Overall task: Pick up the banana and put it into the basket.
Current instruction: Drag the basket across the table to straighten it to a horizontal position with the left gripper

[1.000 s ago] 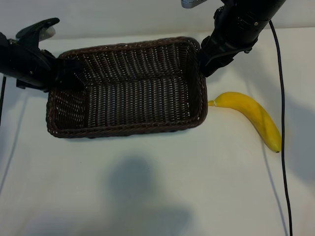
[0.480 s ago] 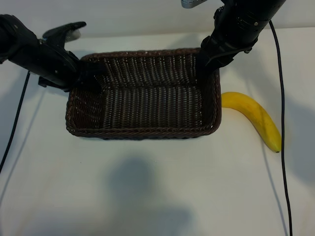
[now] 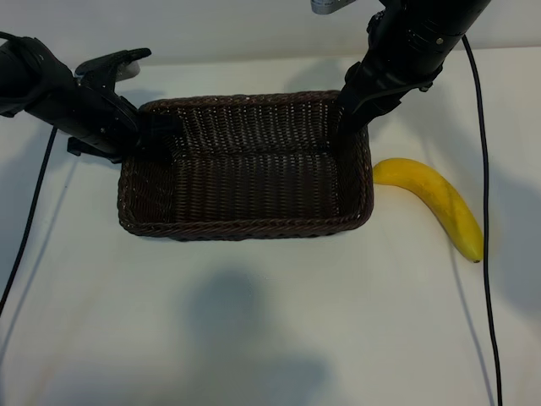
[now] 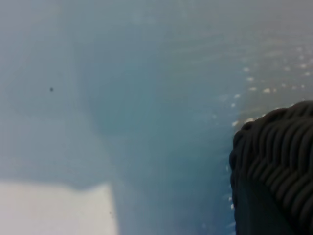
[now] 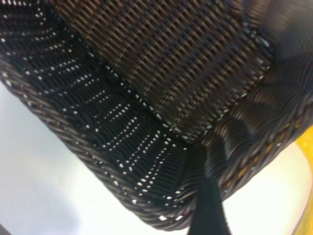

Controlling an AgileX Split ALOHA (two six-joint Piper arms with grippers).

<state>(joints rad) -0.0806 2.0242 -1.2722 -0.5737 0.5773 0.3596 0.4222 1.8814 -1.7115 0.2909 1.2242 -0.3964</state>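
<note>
The banana (image 3: 433, 201) lies on the surface (image 3: 270, 321) just beside the basket (image 3: 245, 227), not yet picked up. The left gripper (image 3: 148, 134) clamps the basket's far left corner. The right gripper (image 3: 348, 127) stands released over its far right corner.

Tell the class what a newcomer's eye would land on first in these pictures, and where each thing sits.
First comes the dark woven basket in the middle of the white table, empty. Next is the yellow banana, lying on the table just beyond the basket's right end. Only the left arm meets the basket: the left gripper is at its left rim, and the right gripper hovers above its far right corner.
</note>
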